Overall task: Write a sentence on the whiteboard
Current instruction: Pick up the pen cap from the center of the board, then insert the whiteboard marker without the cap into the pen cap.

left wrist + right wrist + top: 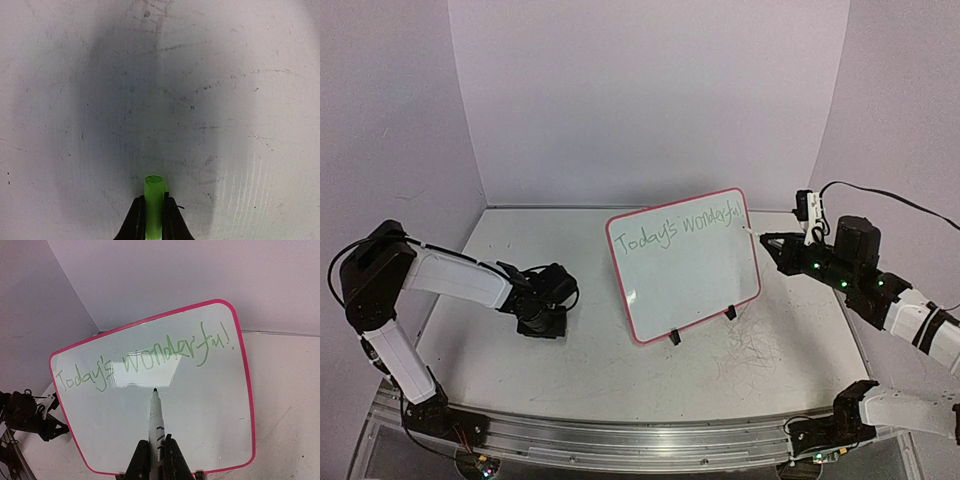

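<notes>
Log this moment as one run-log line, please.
left gripper: shut on bright green plastic cylinder | right gripper: shut on white marker pen | pink-rimmed white whiteboard: standing | green handwritten sentence: Today's wonderful!

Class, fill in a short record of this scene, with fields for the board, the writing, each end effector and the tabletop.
Whiteboard: pink-rimmed, propped tilted on black clip feet
Sentence: green, "Today's wonderful!", slanting along the top
Left end effector: shut on a green cap
Right end effector: shut on a white marker, tip pointing at the whiteboard
Tabletop: grey, scuffed, scribbled
</notes>
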Robot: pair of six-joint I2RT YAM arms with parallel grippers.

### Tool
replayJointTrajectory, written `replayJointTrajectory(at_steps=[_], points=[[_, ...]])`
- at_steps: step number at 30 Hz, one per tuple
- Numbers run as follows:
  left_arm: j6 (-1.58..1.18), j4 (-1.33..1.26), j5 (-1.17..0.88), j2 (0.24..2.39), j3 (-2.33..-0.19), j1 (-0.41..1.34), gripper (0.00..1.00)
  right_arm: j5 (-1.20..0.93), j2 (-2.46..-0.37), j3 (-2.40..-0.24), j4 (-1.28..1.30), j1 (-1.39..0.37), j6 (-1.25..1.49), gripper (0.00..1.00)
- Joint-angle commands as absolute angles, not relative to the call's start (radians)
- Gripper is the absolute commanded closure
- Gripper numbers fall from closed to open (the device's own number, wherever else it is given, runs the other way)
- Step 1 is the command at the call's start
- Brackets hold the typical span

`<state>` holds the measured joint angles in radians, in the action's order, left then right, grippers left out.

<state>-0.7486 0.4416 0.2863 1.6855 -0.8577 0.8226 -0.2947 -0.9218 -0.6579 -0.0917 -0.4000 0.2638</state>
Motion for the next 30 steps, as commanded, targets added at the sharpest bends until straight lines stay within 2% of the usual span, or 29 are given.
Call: replayJointTrajectory(at_steps=[1,3,12,21,24,30], points=[[-0.768,0.460,0.247,1.723,-0.838,0.846,0.97,-0.306,-0.917,-0.657,-0.147,-0.407,0.272,1.00],[-0.770,0.464,0.259,1.703,-0.832,0.853,1.00,-0.307,-0.917,-0.653,-0.147,-0.408,0.271,1.00],[-0.710,0.471,0.341,1.486,-0.829,0.875,1.00,-0.330,-0.930,-0.668,-0.088,-0.412,0.252,1.00],[-0.386,0.515,0.432,1.106,-0.969,0.876,1.00,-0.374,-0.971,-0.717,0.072,-0.447,0.213,1.00],[-0.254,0.501,0.373,1.033,-1.032,0.877,1.00,-0.407,-0.999,-0.734,0.099,-0.480,0.221,1.00],[0.001,0.449,0.112,1.009,-1.055,0.893,1.00,-0.452,-1.119,-0.806,0.121,-0.646,0.247,1.00]])
